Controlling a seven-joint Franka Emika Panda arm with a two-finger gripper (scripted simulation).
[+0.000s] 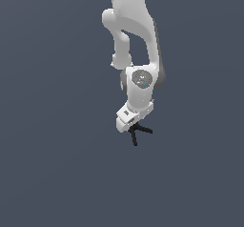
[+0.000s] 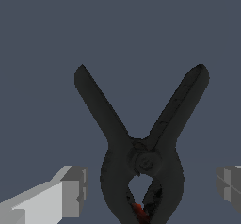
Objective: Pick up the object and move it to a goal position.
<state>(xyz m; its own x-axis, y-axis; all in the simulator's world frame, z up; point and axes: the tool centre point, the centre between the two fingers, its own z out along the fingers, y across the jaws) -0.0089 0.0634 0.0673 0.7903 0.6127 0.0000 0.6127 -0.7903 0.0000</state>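
The object (image 2: 141, 157) is a small black spring clamp lying flat on the grey floor, its two thin handles spread in a V and a red-orange tip (image 2: 137, 211) at its jaw end. My gripper (image 2: 151, 190) is open, with one grey fingertip (image 2: 70, 195) on each side of the clamp's jaw end and a gap to it on both sides. In the exterior view the white hand (image 1: 128, 116) hangs just over the clamp (image 1: 139, 132), whose handles stick out below it toward the exterior view's right. No goal position shows in either view.
A plain grey-blue floor (image 1: 57, 164) lies under everything. The white arm (image 1: 133, 25) comes down from the top of the exterior view to the hand.
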